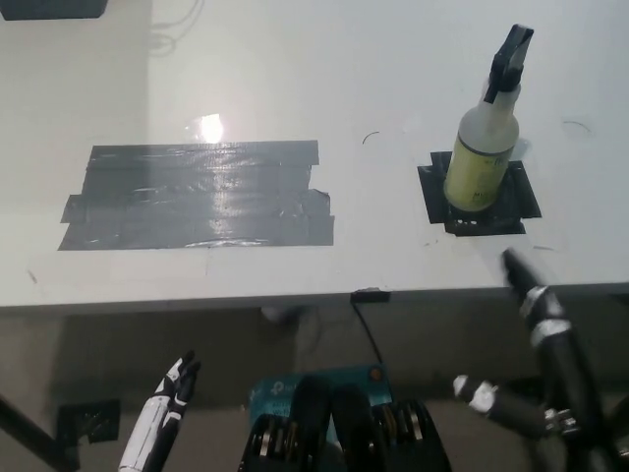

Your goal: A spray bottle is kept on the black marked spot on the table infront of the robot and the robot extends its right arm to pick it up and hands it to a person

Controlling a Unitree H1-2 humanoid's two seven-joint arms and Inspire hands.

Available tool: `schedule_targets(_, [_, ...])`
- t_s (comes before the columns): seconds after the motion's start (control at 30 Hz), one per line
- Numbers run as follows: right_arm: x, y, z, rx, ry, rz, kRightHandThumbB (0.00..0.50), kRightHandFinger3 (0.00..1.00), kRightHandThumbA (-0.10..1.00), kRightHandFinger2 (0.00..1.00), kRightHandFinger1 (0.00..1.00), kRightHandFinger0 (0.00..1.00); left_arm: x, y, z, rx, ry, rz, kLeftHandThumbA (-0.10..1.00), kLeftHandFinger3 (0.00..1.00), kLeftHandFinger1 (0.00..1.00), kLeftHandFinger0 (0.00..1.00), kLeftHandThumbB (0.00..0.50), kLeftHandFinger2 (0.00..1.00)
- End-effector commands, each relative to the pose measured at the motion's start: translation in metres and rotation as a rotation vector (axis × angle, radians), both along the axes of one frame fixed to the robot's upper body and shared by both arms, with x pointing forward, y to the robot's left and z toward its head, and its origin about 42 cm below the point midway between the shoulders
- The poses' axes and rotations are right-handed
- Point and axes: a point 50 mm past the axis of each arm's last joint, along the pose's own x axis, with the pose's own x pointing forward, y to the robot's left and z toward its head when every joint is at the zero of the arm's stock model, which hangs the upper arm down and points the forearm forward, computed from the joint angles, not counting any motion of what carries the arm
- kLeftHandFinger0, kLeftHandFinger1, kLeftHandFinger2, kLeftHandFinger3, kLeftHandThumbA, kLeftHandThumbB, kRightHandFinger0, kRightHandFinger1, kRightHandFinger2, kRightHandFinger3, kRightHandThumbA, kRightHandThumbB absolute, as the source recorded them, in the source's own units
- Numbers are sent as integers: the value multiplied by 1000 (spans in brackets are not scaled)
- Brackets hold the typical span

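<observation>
A spray bottle (484, 147) with a translucent body, yellow-green label and black trigger head stands upright on a small black tape square (481, 197) at the table's right. My black right hand (536, 334) reaches up from the lower right, its fingers apart, one fingertip just over the table's front edge below the bottle. It holds nothing and stays short of the bottle. My white left hand (162, 413) rests low at the lower left, below the table edge, fingers spread slightly.
A wide patch of dark grey tape (197, 195) covers the white table's (393, 79) left middle. A dark object (54, 8) sits at the far left corner. A black cable (369, 324) hangs from the front edge.
</observation>
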Motion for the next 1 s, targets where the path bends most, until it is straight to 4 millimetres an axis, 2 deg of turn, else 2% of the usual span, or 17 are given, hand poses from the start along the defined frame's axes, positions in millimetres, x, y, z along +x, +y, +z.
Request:
schedule_targets(0.0, [13, -10, 38, 6, -181, -95, 343, 1000, 1000, 1000, 1000, 1000, 1, -1, 6, -14, -59, 5, 1000, 1000, 1000, 1000, 500, 1000])
schedule_targets(0.17, [56, -22, 38, 63, -133, -110, 304, 1000, 1000, 1000, 1000, 1000, 3, -2, 6, 2, -66, -3, 1000, 1000, 1000, 1000, 500, 1000])
schedule_targets(0.33, [91, -26, 32, 66, -51, -151, 325, 1000, 1000, 1000, 1000, 1000, 4, -2, 7, -7, -69, 1, 1000, 1000, 1000, 1000, 500, 1000])
schedule_targets(0.37, [99, -28, 30, 55, -35, -158, 299, 1000, 1000, 1000, 1000, 1000, 5, -2, 7, -7, -71, -1, 1000, 1000, 1000, 1000, 500, 1000])
schedule_targets(0.5, [135, -34, 21, 41, 60, -185, 269, 1000, 1000, 1000, 1000, 1000, 5, -1, 8, -7, -73, 0, 1000, 1000, 1000, 1000, 500, 1000])
schedule_targets(0.53, [146, -35, 18, 43, 104, -186, 276, 1000, 1000, 1000, 1000, 1000, 6, -1, 8, -6, -76, -2, 1000, 1000, 1000, 1000, 500, 1000])
schedule_targets(0.67, [170, -40, 15, 27, 122, -196, 321, 1000, 1000, 1000, 1000, 1000, 8, -2, 9, -4, -77, -6, 1000, 1000, 1000, 1000, 500, 1000])
schedule_targets(0.77, [193, -36, 23, 28, 133, -188, 331, 1000, 1000, 1000, 1000, 1000, 10, -1, 11, -5, -82, -4, 1000, 1000, 1000, 1000, 500, 1000])
schedule_targets(0.9, [208, -30, 31, 44, 149, -179, 329, 1000, 1000, 1000, 1000, 1000, 10, 0, 12, 3, -89, -7, 1000, 1000, 1000, 1000, 500, 1000])
schedule_targets(0.97, [218, -27, 37, 25, 153, -195, 343, 1000, 1000, 1000, 1000, 1000, 11, -1, 12, 5, -86, -12, 1000, 1000, 1000, 1000, 500, 1000])
